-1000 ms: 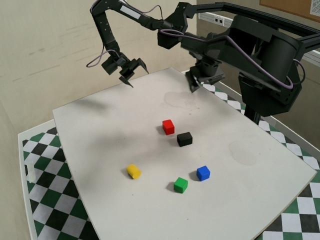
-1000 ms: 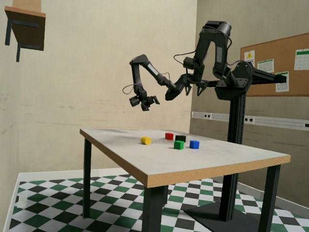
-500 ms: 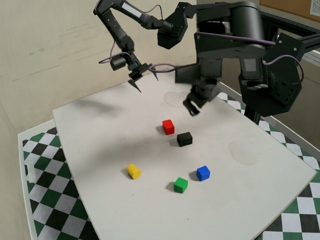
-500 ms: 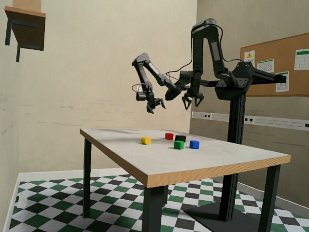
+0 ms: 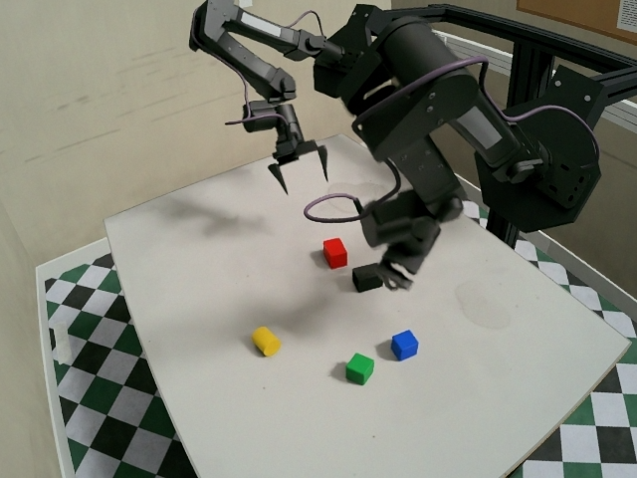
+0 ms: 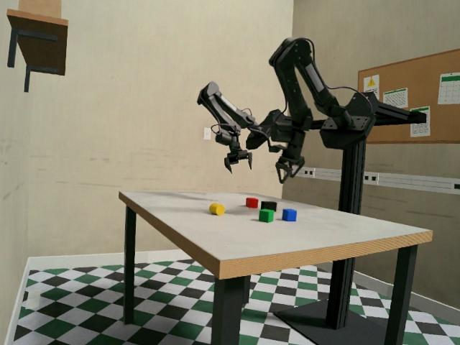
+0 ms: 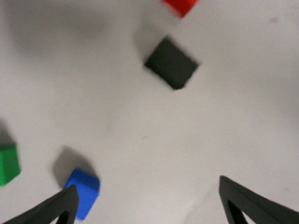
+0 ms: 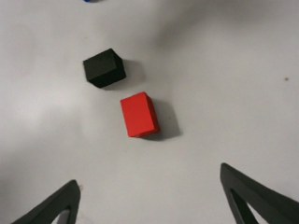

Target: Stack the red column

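The red column (image 5: 334,252) lies on the white table, next to a black block (image 5: 367,278). The green cube (image 5: 359,367) sits nearer the front edge, apart from it. My left gripper (image 5: 395,276) is open and empty, hanging above the table beside the black block. Its wrist view shows the black block (image 7: 171,63), the red column's edge (image 7: 181,6) and the green cube's edge (image 7: 8,164). My right gripper (image 5: 299,166) is open and empty, high over the table's back part. Its wrist view shows the red column (image 8: 139,115) below the open fingers.
A blue cube (image 5: 404,345) sits right of the green cube. A yellow cylinder (image 5: 266,341) lies on its side to the left. The black arm stand (image 6: 348,223) rises behind the table. The floor is chequered.
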`<state>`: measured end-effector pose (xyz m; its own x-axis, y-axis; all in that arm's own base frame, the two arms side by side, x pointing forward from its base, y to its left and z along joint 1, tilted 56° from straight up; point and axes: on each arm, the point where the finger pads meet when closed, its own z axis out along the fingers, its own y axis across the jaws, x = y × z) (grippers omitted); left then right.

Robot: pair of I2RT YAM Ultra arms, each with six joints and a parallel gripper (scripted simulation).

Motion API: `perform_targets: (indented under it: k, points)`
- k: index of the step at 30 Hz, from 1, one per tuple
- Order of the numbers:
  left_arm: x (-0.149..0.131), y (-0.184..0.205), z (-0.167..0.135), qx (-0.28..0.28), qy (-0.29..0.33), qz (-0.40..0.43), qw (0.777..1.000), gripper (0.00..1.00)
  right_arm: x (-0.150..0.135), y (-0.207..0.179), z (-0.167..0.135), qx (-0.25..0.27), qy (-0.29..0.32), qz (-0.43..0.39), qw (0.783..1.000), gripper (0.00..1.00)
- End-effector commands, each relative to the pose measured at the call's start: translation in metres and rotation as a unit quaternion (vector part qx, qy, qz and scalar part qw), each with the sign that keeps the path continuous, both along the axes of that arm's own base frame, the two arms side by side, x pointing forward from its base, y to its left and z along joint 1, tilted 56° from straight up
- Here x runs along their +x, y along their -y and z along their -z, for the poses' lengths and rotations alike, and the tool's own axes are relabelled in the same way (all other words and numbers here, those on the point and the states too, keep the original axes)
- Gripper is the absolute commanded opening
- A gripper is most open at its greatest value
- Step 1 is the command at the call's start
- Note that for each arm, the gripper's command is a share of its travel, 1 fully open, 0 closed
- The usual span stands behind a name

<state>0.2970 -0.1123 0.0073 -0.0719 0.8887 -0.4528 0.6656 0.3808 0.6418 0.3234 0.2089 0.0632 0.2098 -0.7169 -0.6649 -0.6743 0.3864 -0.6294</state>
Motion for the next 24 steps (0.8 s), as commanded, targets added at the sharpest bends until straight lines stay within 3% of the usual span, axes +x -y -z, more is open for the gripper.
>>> perform_targets:
  k: [1, 5, 9, 11, 13, 16, 24]
  points:
    - [0.012, -0.003, -0.007, -0.053, 0.06, 0.05, 0.996, 1.0, 0.018, -0.006, -0.013, 0.018, 0.085, 0.102, 0.991, 1.0]
    - [0.023, -0.037, -0.013, -0.061, 0.091, 0.021, 0.994, 1.0, 0.023, -0.023, -0.014, 0.018, 0.105, 0.132, 0.986, 1.0]
    - [0.027, -0.069, -0.014, -0.062, 0.109, -0.007, 0.992, 1.0, 0.022, -0.037, 0.009, -0.005, 0.101, 0.148, 0.984, 1.0]
    - [0.027, -0.069, -0.014, -0.062, 0.109, -0.007, 0.992, 1.0, 0.022, -0.037, 0.009, -0.005, 0.101, 0.148, 0.984, 1.0]
    - [0.026, -0.086, -0.01, -0.062, 0.112, -0.023, 0.992, 1.0, 0.018, -0.042, 0.041, -0.04, 0.088, 0.151, 0.984, 1.0]
    - [0.024, -0.103, -0.007, -0.062, 0.116, -0.041, 0.991, 1.0, 0.016, -0.05, 0.056, -0.053, 0.083, 0.149, 0.984, 1.0]
    - [0.019, -0.118, 0.001, -0.063, 0.102, -0.068, 0.99, 1.0, 0.014, -0.055, 0.059, -0.053, 0.081, 0.139, 0.986, 1.0]
